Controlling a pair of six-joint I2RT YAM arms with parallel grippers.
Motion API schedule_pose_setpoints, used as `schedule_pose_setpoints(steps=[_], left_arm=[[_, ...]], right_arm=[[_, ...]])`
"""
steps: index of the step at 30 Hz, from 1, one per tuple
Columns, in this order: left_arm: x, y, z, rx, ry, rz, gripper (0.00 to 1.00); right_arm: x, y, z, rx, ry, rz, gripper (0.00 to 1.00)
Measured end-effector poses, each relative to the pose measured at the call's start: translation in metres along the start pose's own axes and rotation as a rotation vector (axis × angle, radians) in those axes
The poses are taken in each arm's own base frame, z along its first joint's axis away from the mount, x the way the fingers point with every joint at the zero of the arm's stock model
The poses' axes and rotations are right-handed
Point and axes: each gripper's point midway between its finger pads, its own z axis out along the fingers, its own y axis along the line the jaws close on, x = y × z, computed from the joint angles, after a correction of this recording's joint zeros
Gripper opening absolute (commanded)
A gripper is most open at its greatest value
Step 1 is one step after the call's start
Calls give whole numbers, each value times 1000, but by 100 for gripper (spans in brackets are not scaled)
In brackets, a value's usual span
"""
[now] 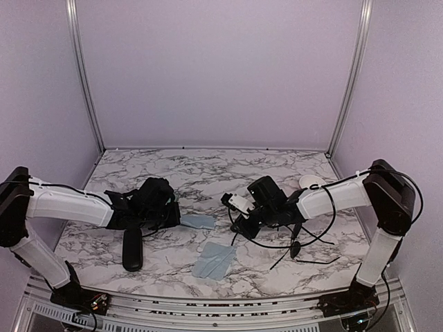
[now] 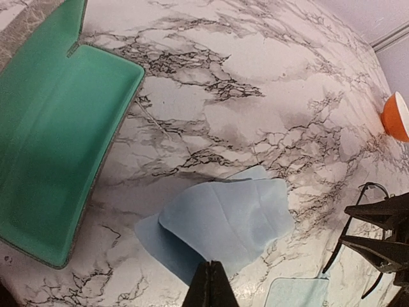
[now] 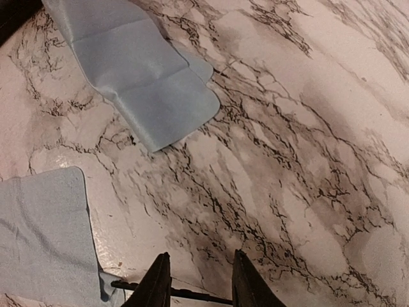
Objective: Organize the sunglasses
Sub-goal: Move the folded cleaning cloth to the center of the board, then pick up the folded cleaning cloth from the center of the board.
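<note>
Thin black wire sunglasses lie on the marble under my right forearm; their frame also shows at the right edge of the left wrist view. My right gripper is open low over the table, and a thin black sunglasses arm crosses between its fingers near the palm. My left gripper is shut on the near edge of a light blue cloth, which is partly lifted off the table. An open grey case with a green lining lies to its left.
A glossy black oval case lies front left. A second blue cloth lies at front centre and shows in the right wrist view. An orange and white bowl stands at the back right.
</note>
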Motion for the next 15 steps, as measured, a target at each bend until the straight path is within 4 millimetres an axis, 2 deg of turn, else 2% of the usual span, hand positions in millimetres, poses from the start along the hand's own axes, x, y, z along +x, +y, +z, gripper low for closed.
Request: schedule_pose_setpoints(steps=[5, 15], left_arm=[[9, -9, -14, -36, -69, 56, 0], [25, 8, 7, -132, -21, 61, 0]], right_arm=[[-2, 1, 0, -7, -7, -1, 30], [-12, 14, 4, -90, -52, -4, 23]])
